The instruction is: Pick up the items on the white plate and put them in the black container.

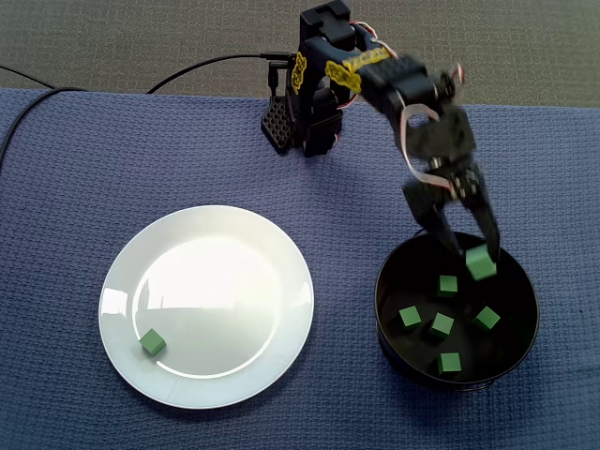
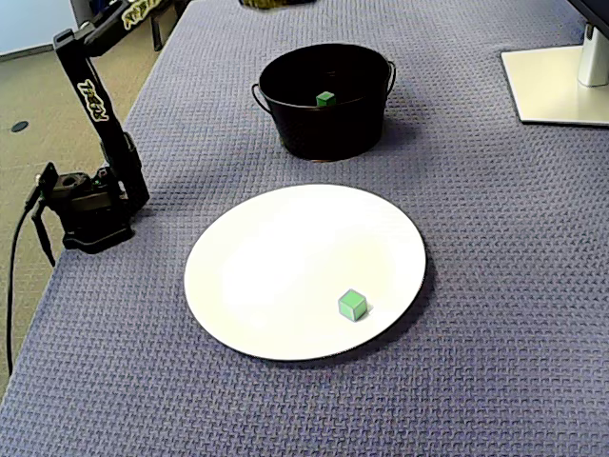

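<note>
Found the black two-finger gripper nearly closed over the round black container, clamping a small green cube, five other green cubes inside.

Arm outstretched, hand downward, jaws nearly closed.

Bare tabletop surrounds the white plate. The lone green cube near its rim has clear plate on every side (open from above too). The black container has tall walls, and the tool hangs closed on a green cube above its mouth. The arm base stands behind, between them.
</note>
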`<state>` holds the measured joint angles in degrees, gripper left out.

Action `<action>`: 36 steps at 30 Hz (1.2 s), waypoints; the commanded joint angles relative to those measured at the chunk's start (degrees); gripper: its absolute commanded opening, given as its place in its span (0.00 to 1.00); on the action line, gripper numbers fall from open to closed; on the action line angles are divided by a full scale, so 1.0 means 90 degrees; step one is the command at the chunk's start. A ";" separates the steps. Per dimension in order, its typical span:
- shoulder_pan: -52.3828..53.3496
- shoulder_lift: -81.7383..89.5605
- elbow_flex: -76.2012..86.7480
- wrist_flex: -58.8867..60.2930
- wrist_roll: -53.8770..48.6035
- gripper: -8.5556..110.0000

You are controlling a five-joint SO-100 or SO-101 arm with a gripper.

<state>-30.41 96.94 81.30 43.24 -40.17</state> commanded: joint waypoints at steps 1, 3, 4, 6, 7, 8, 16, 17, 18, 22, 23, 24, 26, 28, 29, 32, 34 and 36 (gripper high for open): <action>-0.0195 0.0312 0.1562 -0.0928 -0.0215 0.07; -0.0078 0.0156 0.1992 -0.1230 -0.0186 0.07; -0.0010 0.0088 0.2139 -0.1357 -0.0166 0.07; 0.0117 -0.0039 0.2363 -0.1533 -0.0166 0.07; 0.0166 -0.0059 0.2441 -0.1592 -0.0127 0.07; 0.0195 -0.0059 0.2510 -0.1650 -0.0098 0.15; 0.0596 0.0771 0.1035 0.0137 0.0156 0.48; 0.0771 0.0859 0.0586 0.0420 0.0107 0.48; 0.0967 0.0937 0.0088 0.0771 0.0029 0.48; 0.2002 0.1260 -0.1660 0.2266 -0.0254 0.48; 0.2432 0.1309 -0.1973 0.2500 -0.0225 0.49; 0.2891 0.1338 -0.2207 0.2637 -0.0127 0.50; 0.3828 0.1455 -0.2188 0.2529 -0.0098 0.50; 0.4727 0.1426 -0.2041 0.2412 -0.0186 0.48; 0.5156 0.1377 -0.1865 0.2236 -0.0254 0.46; 0.6270 0.1182 -0.1182 0.1670 -0.0771 0.45; 0.6914 0.0859 -0.0918 0.1436 -0.1133 0.45; 0.7422 0.0420 -0.0791 0.1201 -0.1357 0.44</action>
<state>27.25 104.15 72.60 58.27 -48.43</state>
